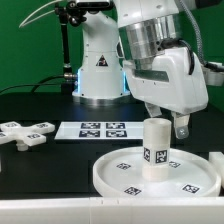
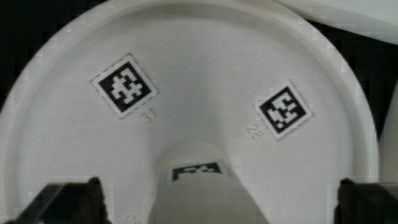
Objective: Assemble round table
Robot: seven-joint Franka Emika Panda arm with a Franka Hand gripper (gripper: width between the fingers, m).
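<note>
White plastic round disc (image 1: 103,180) sat lower right of exterior frame, cylinder leg (image 1: 155,150) upright on its middle, gripper (image 1: 172,128) just above leg, fingers (image 2: 71,198) apart, gripping nothing, cross-shaped foot (image 1: 25,131) far left on black table (image 1: 60,165), marker board (image 1: 103,130) centre.

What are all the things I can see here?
rimmed round white plastic disc: one, white, on the table, exterior view's right.
short thick white plastic cylinder leg: one, white, upright on the disc.
cross-shaped white plastic foot: one, white, on the table, exterior view's left.
marker board: one, white with black tags, between foot and disc.
black table: one, under everything.
robot arm: one, white, behind the board.
gripper: one, white, open, above the disc.
</note>
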